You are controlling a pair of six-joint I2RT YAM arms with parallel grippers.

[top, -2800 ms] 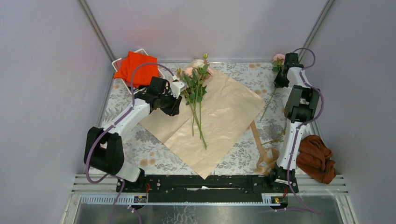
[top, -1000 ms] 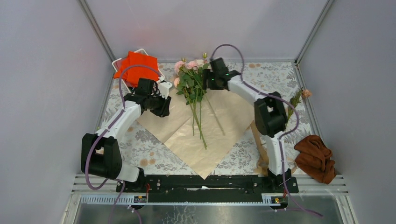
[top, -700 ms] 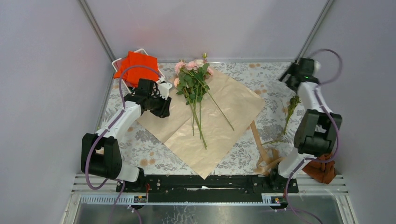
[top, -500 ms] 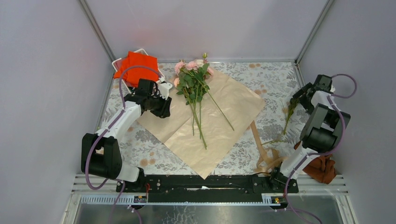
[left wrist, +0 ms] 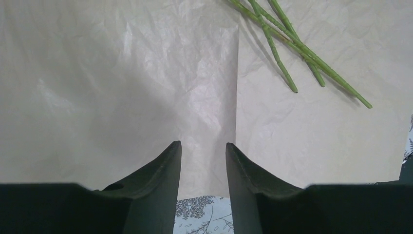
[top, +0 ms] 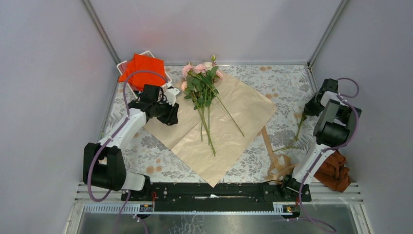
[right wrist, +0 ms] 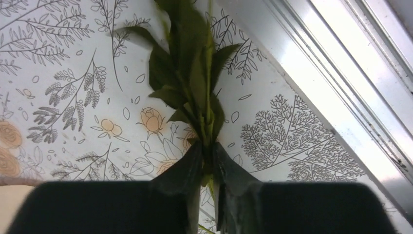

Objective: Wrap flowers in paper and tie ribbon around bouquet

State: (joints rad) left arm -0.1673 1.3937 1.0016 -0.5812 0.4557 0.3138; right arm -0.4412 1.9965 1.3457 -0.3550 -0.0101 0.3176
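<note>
We see the paper [left wrist: 146,73] ahead of the left fingers [left wrist: 163,180] as matt and finely crinkled, with a faint sheen along its creases. The stems [left wrist: 304,51] beyond look smooth and waxy. Both pairs of fingers look like dark matt plastic. Ahead of the right fingers [right wrist: 182,175], the leafy stem [right wrist: 195,73] has slightly glossy leaves. It lies over a smooth printed tabletop [right wrist: 73,73], and a bright metal rail [right wrist: 316,73] runs to their right.
</note>
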